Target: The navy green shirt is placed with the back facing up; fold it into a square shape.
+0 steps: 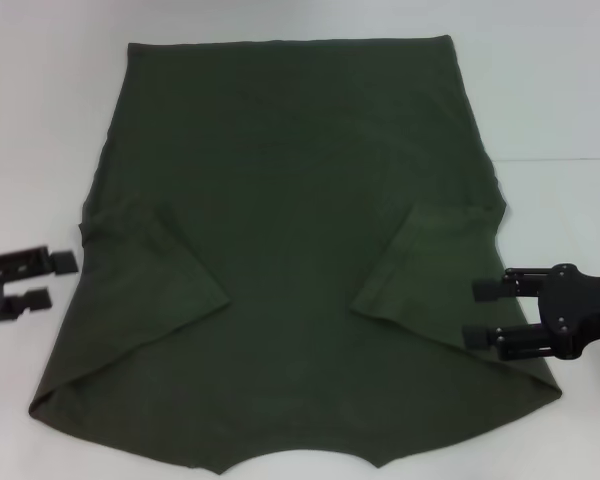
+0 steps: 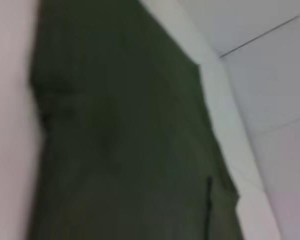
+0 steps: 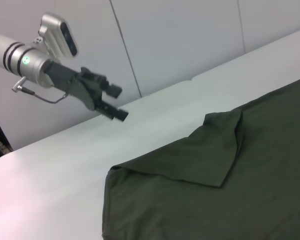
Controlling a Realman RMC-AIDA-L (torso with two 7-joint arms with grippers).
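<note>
The navy green shirt (image 1: 290, 200) lies flat on the white table (image 1: 560, 100), with its neck opening at the near edge. Both short sleeves are folded inward: the left sleeve (image 1: 150, 270) and the right sleeve (image 1: 430, 270). My left gripper (image 1: 55, 280) is open and empty over bare table, just left of the shirt's left edge. My right gripper (image 1: 477, 313) is open and empty, with its fingertips over the folded sleeve near the shirt's right edge. The right wrist view shows the shirt (image 3: 215, 190) and, farther off, the left gripper (image 3: 118, 103). The left wrist view shows the shirt (image 2: 125, 140), bare table and wall.
Bare white table surrounds the shirt on the left, right and far sides. A pale wall (image 3: 190, 40) stands behind the table in the right wrist view. The shirt's near edge reaches the bottom of the head view.
</note>
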